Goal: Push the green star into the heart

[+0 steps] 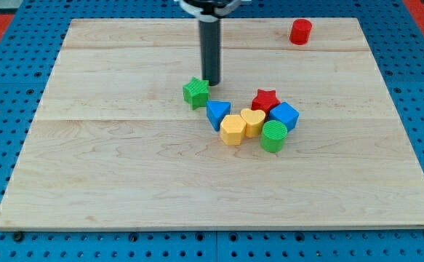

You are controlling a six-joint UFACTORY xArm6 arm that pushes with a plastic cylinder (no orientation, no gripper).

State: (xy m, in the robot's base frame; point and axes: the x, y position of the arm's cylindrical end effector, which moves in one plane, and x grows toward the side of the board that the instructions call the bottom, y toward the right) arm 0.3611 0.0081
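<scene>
my tip (211,83), a bare rod holding nothing, touches the star (196,92) at its upper right, so it should circle to the star's left and push right toward the heart (253,121), skirting the triangle (217,113).

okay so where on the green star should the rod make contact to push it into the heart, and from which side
No grip here, only a push. Press the green star on its upper-left face, the side away from the yellow heart, which lies toward the view's lower right. My tip now sits at the star's upper right, so it should probably swing round first. The blue triangle lies between them and may get shoved along.
</scene>
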